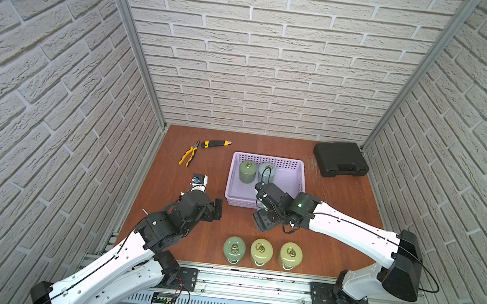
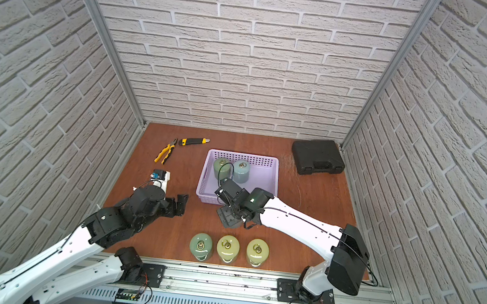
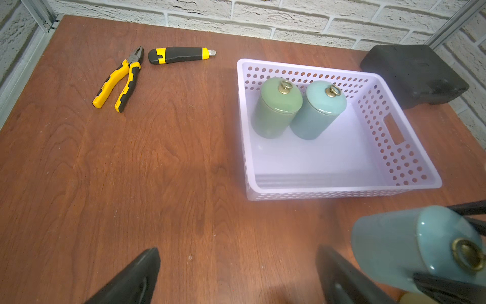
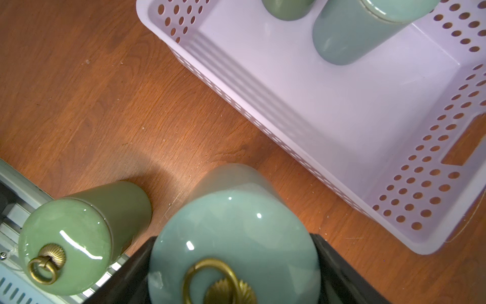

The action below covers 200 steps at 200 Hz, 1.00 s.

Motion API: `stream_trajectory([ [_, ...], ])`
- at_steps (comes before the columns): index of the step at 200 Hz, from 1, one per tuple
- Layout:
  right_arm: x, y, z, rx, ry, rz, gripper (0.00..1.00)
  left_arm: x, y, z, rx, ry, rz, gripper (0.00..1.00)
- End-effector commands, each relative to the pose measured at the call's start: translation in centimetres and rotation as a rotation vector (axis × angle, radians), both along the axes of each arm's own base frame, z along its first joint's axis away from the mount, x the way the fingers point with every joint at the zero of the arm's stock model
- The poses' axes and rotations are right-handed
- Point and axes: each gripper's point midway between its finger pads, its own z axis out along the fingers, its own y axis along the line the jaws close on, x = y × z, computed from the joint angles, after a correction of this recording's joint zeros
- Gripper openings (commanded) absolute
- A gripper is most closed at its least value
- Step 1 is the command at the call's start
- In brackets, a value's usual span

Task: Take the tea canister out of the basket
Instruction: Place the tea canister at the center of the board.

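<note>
The lavender basket [image 1: 269, 159] [image 2: 243, 157] stands mid-table with a green canister [image 1: 247, 171] and a teal canister [image 1: 266, 171] upright at its far wall. Both also show in the left wrist view, the green canister [image 3: 278, 110] and the teal canister [image 3: 318, 110]. My right gripper [image 4: 234, 252] [image 1: 263, 219] is shut on a third, teal tea canister [image 4: 234, 237] [image 3: 410, 244], held upright by its lid outside the basket, just before its near wall [image 4: 263, 123]. Whether its base touches the table I cannot tell. My left gripper [image 3: 236, 255] [image 1: 215, 213] is open above bare wood, left of the basket.
Three canisters stand in a row at the table's front edge: green [image 1: 234, 249] [image 4: 79, 237], and two yellowish [image 1: 261, 251] [image 1: 290, 254]. Yellow pliers [image 1: 189, 153] and a utility knife [image 1: 215, 143] lie far left. A black hard case [image 1: 340, 159] sits far right.
</note>
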Motion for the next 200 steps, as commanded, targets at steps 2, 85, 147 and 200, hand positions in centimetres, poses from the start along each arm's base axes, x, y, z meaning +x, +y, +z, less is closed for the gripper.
stream_trajectory([
  [2, 0.9, 1.6, 0.6, 0.059, -0.058, -0.021, 0.47, 0.2, 0.3, 0.1, -0.001, -0.007, 0.022, 0.98],
  [85, 0.7, 1.8, -1.7, 0.041, -0.046, -0.061, 0.46, 0.1, 0.4, 0.2, 0.0, -0.005, 0.018, 0.98],
  [147, 0.4, 1.6, -3.0, 0.038, -0.029, -0.081, 0.46, 0.0, 0.4, 0.1, 0.003, -0.002, 0.017, 0.98],
  [200, 0.3, 1.7, -4.0, 0.035, -0.015, -0.089, 0.47, 0.1, 0.3, 0.1, 0.001, -0.001, 0.016, 0.98],
])
